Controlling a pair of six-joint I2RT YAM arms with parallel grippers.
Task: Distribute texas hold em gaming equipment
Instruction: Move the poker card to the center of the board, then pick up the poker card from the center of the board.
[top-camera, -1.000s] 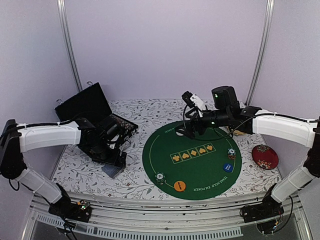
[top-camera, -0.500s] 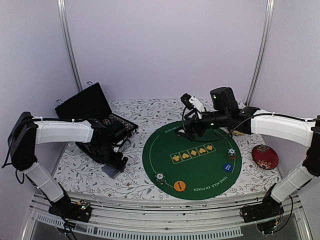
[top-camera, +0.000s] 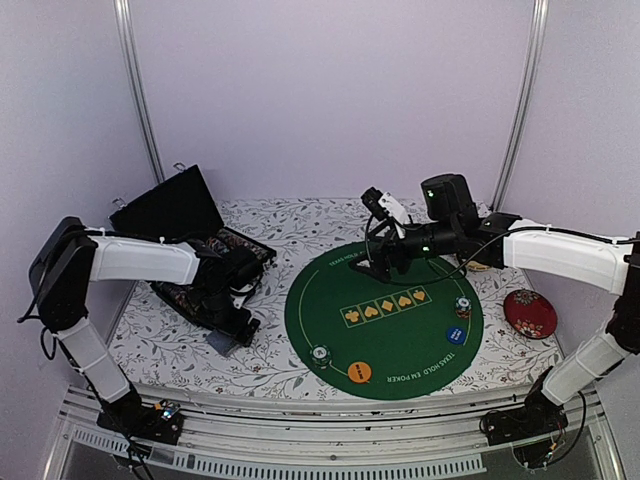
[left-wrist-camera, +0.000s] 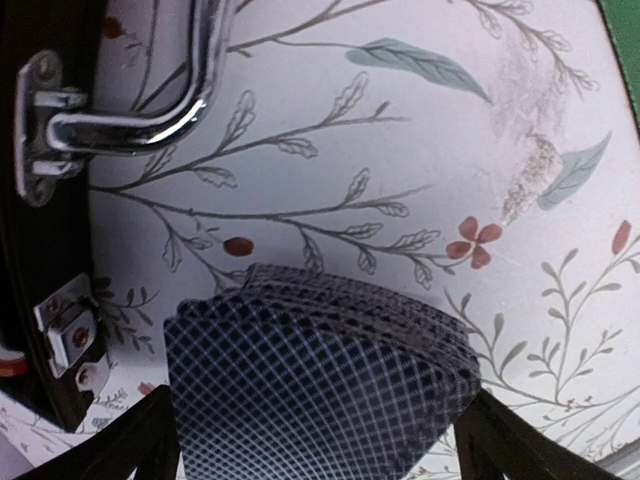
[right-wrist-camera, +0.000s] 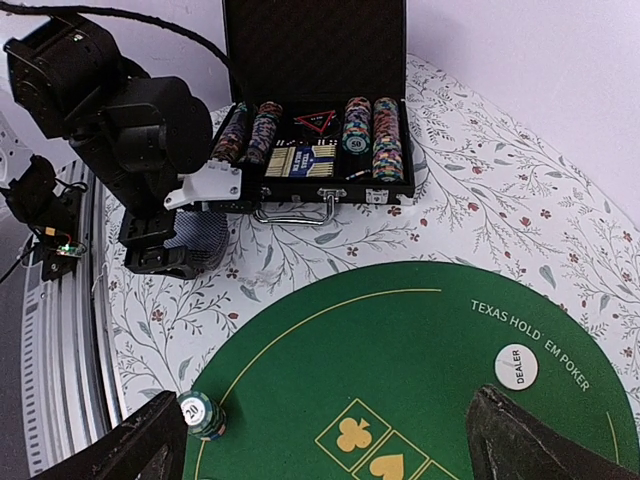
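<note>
**Deck still off the felt as the left arm resettles over it**

Nearest the arm bases, the green poker mat (top-camera: 400, 345) already carries an orange marker disc (top-camera: 360, 372) beside a chip stack (top-camera: 320, 355), whose top chip reads "20" in the right wrist view. A little farther in sit a blue marker disc (top-camera: 455, 335) and a second chip stack (top-camera: 462, 307). The lettering on both discs is too small to read.

Left of the mat, on the floral worktop (left-wrist-camera: 430, 150), lies the deck of cards (left-wrist-camera: 320, 370), backs up and slightly fanned, just in front of the open chip case (right-wrist-camera: 315, 50). The left tool (left-wrist-camera: 318, 445) brackets the deck with a finger at either edge; whether they are pinching it I cannot tell. Over the last second that arm's upper links swung in toward the case while tool and deck stayed put. I judge it is settling its hold, and dealing has not begun.

Farther back, the right tool (right-wrist-camera: 328, 430) hovers with its fingers spread wide and nothing between them, having barely shifted. Ahead of it lies a white disc (right-wrist-camera: 516, 367) printed "DEALER", by the mat's rim lettering "TEXAS HOLD EM POKER". Most labels inside the case are unreadable.
</note>
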